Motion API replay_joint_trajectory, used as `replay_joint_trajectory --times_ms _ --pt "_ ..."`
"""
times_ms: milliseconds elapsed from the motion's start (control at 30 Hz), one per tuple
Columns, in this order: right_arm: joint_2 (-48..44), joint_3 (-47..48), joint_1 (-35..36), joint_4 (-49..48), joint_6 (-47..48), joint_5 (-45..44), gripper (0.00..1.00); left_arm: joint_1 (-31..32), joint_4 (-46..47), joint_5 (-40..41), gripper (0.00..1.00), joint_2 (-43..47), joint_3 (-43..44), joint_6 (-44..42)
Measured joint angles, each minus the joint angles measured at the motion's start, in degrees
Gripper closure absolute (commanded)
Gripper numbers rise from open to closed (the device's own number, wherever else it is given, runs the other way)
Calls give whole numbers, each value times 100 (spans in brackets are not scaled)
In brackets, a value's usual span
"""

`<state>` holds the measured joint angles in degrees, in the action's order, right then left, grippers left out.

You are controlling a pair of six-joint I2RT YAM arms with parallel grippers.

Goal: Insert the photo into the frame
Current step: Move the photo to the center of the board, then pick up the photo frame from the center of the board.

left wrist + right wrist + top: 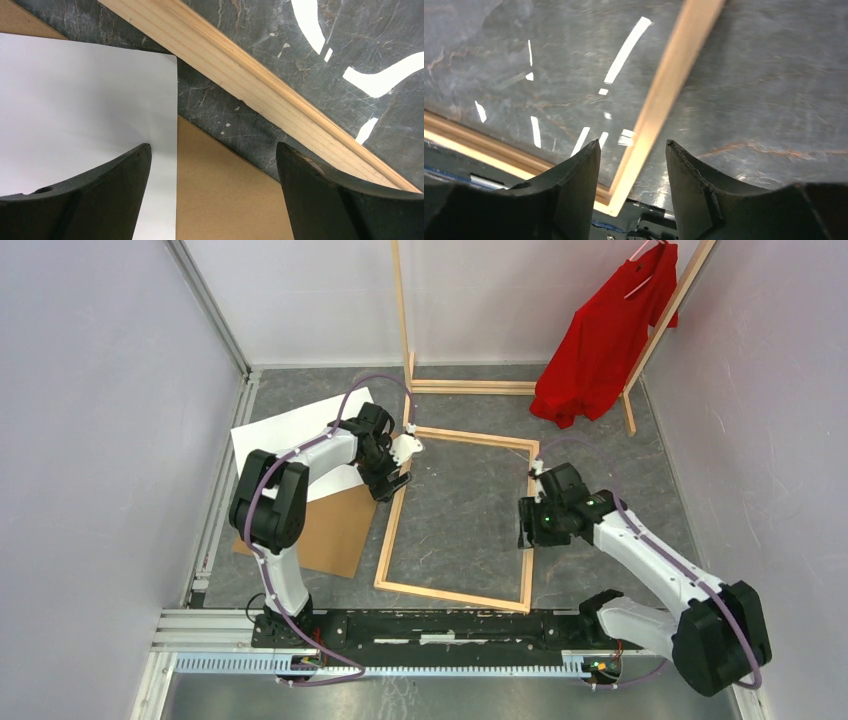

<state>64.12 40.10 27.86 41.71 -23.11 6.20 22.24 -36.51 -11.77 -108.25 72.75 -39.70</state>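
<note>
The light wood frame (388, 540) lies flat on the dark floor in the middle. The photo (268, 440) lies white side up at the left, overlapping the brown backing board (335, 530). My left gripper (392, 485) is open just above the frame's left rail, at the photo's right edge. In the left wrist view the photo (75, 100), board (220, 190) and frame rail (260, 95) lie below the open fingers (115, 175). My right gripper (527, 537) is open above the frame's right rail (664, 95), which runs between its fingers (584, 170).
A tall wooden clothes rack (402, 320) with a red shirt (605, 335) stands at the back. Grey walls close in left and right. A metal rail (420, 625) with the arm bases runs along the near edge.
</note>
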Motion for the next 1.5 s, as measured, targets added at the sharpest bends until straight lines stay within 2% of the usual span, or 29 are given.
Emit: replay_joint_trajectory --times_ms 67,100,133,300,567,700,1033,1400,1500 --pt "-164 -127 -380 0 28 17 37 0 -24 -46 0 13 -2 0" --pt "-245 -146 -520 -9 44 17 15 0 -31 -52 0 15 -2 0" --pt "-330 -153 -612 -37 50 17 2 0 -39 -59 0 17 -2 0" --pt "-605 -289 -824 -470 107 151 2 0 -87 -61 0 68 -2 2" --pt "-518 -1294 -968 -1104 -114 389 2 15 24 -146 0 173 -98 9" --pt "-544 -1508 -1005 -1888 -352 411 2 109 205 -68 0 181 -310 50" --pt "-758 -2415 -1169 -4138 -1335 562 14 210 391 101 0 179 -372 79" --pt "-1825 -2802 -1331 -4618 -2203 1117 16 234 323 636 0 179 -328 59" --pt "-2103 -2894 -1377 -5031 -2503 1220 17 223 323 846 0 179 -315 26"
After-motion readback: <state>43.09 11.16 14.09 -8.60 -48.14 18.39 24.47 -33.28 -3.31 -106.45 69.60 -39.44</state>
